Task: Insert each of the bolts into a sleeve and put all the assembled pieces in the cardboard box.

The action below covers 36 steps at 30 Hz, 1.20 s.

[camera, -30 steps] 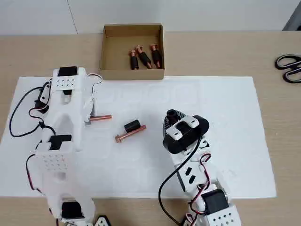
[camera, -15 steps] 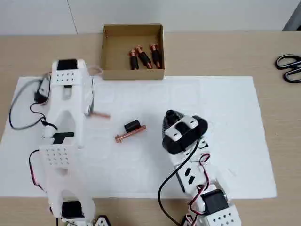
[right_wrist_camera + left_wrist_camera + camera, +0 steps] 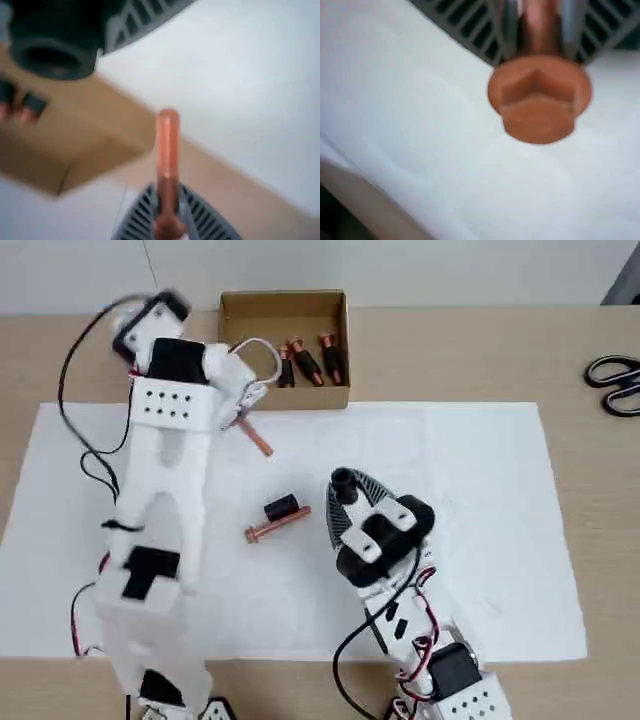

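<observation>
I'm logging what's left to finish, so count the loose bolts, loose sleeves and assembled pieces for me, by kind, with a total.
Loose bolts: 2 (one in the left claw, one on the paper)
Loose sleeves: 2 (one in the right claw, one on the paper)
Assembled pieces: 3 (in the cardboard box)
Total: 7

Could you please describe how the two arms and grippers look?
The left arm is white with perforated panels, black motors, black and red cables. The right arm is white with a black wrist. The left gripper and right gripper have dark ribbed fingers.
</observation>
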Each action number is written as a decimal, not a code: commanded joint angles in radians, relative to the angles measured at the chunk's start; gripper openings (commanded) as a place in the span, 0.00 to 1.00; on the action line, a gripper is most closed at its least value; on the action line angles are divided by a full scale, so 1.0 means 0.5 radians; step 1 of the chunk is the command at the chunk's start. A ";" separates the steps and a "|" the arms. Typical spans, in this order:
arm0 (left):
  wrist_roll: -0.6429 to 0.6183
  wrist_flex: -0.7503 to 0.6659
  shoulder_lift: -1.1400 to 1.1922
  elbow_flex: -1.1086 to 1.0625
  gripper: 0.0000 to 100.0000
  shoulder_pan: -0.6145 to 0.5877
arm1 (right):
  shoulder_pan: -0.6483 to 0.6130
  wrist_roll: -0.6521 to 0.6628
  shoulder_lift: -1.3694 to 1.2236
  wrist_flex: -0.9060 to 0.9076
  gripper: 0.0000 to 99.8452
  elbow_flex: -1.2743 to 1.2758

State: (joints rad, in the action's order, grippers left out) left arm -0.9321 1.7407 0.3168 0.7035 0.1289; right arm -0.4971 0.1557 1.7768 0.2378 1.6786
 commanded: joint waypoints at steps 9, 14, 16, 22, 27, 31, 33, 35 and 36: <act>0.709 0.025 -0.810 0.078 0.01 0.325 | -0.008 0.009 0.057 -0.146 0.00 0.009; 1.138 0.025 -1.096 -0.091 0.01 0.482 | -0.008 0.012 0.057 -0.149 0.00 0.000; 1.212 0.018 -1.197 -0.186 0.01 0.559 | -0.008 0.009 0.057 -0.149 0.00 0.006; 1.132 -0.347 -1.274 -0.545 0.01 0.776 | -0.011 0.003 0.057 -0.149 0.00 0.009; 0.939 -0.565 -1.295 -0.910 0.01 0.829 | -0.011 0.003 0.057 -0.149 0.00 0.009; 0.921 -0.868 -1.326 -1.039 0.01 0.773 | -0.011 0.003 0.057 -0.146 0.00 0.009; 0.921 -1.028 -1.369 -1.054 0.01 0.761 | -0.011 0.003 0.057 -0.143 0.00 0.009; 0.921 -1.157 -1.415 -1.122 0.01 0.761 | -0.011 0.003 0.057 -0.133 0.00 0.009; 0.921 -1.203 -1.448 -1.168 0.01 0.761 | -0.011 0.003 0.057 -0.130 0.00 0.009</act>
State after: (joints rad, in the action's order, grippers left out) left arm -0.4672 1.2344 -0.3337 0.1435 0.5140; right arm -0.5002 0.1557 1.7783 0.1887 1.6786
